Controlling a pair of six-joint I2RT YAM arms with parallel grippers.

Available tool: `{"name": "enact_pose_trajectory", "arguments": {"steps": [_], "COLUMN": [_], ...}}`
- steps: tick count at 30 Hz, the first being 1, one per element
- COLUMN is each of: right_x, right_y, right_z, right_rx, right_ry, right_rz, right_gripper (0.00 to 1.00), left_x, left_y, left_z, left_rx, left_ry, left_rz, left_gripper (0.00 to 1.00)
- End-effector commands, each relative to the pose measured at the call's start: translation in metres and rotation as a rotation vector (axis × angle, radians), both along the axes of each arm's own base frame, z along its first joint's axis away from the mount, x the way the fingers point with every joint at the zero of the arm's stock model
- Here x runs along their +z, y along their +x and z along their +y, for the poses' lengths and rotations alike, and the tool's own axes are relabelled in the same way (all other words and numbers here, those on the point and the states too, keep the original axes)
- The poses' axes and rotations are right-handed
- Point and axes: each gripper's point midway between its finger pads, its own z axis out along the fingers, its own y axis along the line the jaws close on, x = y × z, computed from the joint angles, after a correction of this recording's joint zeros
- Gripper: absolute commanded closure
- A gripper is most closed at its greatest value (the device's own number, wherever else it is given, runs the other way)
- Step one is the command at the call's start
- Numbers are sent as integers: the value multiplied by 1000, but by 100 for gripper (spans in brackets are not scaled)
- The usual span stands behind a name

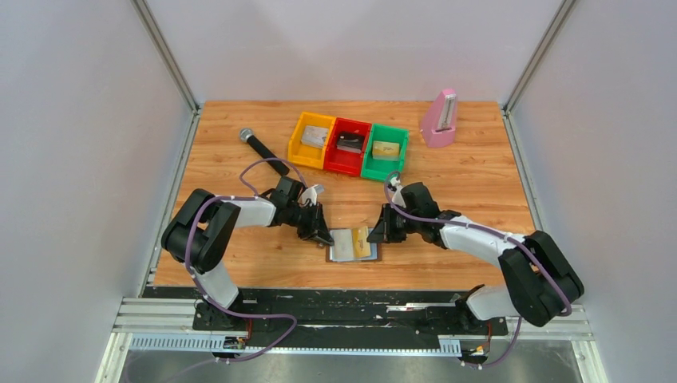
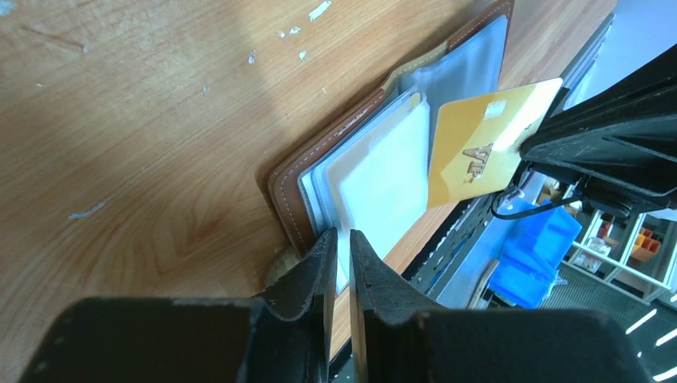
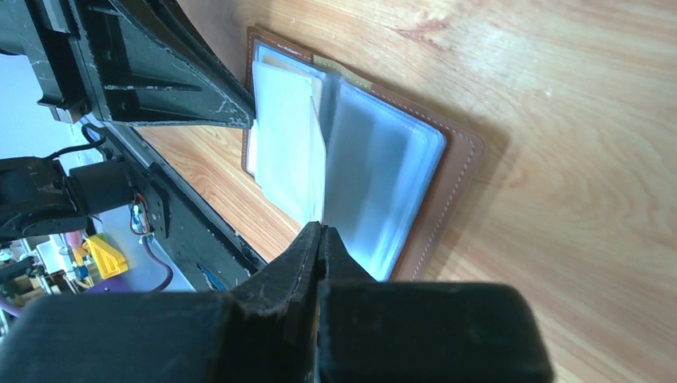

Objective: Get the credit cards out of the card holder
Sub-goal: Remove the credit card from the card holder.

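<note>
Overhead, the flat brown stitched-leather card holder (image 1: pixel 352 245) lies open on the wood-grain table (image 1: pixel 479 183) between the left gripper (image 1: pixel 323 235) and right gripper (image 1: pixel 374 235); from the left wrist, left jaws nearly meet over its clear plastic sleeves (image 2: pixel 375 175) while right jaws clamp a glossy gold card (image 2: pixel 479 148); from the right wrist, those jaws sit pressed together.

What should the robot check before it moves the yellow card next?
1. Right fingers pinch the yellow card: ok.
2. Card holder lies open on the table: ok.
3. Left fingers sit at the holder's edge: ok.
4. Left fingers really gripping it: cannot tell.
5. Card fully out of its pocket: cannot tell.
6. More cards left inside: cannot tell.
</note>
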Motion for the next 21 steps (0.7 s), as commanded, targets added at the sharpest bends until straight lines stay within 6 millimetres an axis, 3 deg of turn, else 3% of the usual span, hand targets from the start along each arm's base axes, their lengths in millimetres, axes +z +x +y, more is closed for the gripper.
{"name": "enact_pose_trajectory", "arguments": {"steps": [1, 7, 15, 21], "right_x": [17, 50, 96, 117], "right_y": [4, -1, -34, -55], "right_z": [-9, -9, 8, 15], "right_rx": [19, 96, 338, 450], "right_ry": [-31, -1, 178, 277], "right_rz": [-66, -141, -197, -198], "right_gripper": [100, 100, 100, 100], "left_x": [1, 45, 126, 155], "left_y": [-1, 2, 0, -17], "left_z": [6, -5, -18, -29], "left_rx": [-17, -40, -93, -170], "left_ry": [45, -48, -239, -338], "left_rz": [-35, -107, -255, -273], "left_gripper": [78, 65, 52, 47]}}
